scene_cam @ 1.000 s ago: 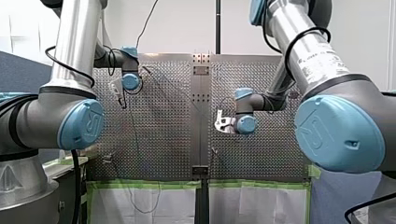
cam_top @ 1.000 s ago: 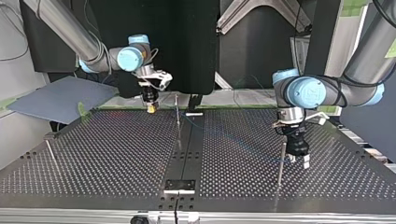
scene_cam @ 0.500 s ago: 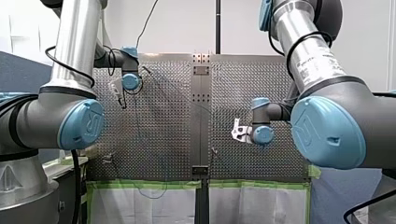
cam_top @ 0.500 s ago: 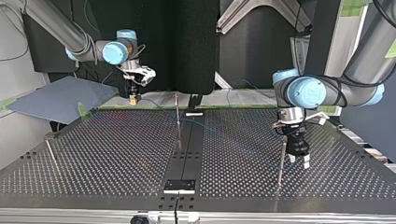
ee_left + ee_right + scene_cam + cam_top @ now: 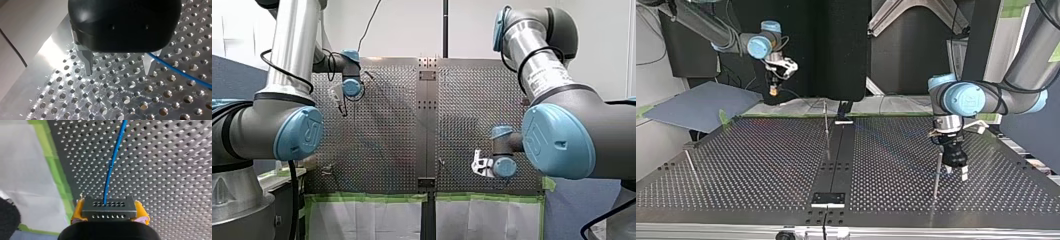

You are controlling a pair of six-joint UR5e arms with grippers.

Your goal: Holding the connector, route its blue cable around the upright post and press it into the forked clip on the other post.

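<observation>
1. The connector (image 5: 109, 206) is clamped by its sides between the yellow pads (image 5: 78, 210) of the right gripper (image 5: 109, 213), which is closed firmly on it.
2. The blue cable (image 5: 112, 162) is seen leaving the connector's face and running ahead over the perforated table (image 5: 761, 165).
3. This gripper is placed near the table's edge, which is lined with green tape (image 5: 56, 172). In the top view it is raised above the far edge, well apart from the centre post (image 5: 826, 125).
4. The left gripper (image 5: 118, 72) is spread wide, with nothing between its metal fingers (image 5: 86, 60). The cable passes just beside one of them.
5. In the top view it is seen low over the plate, just beside a thin upright post (image 5: 936, 175), with bare plate around.
</observation>
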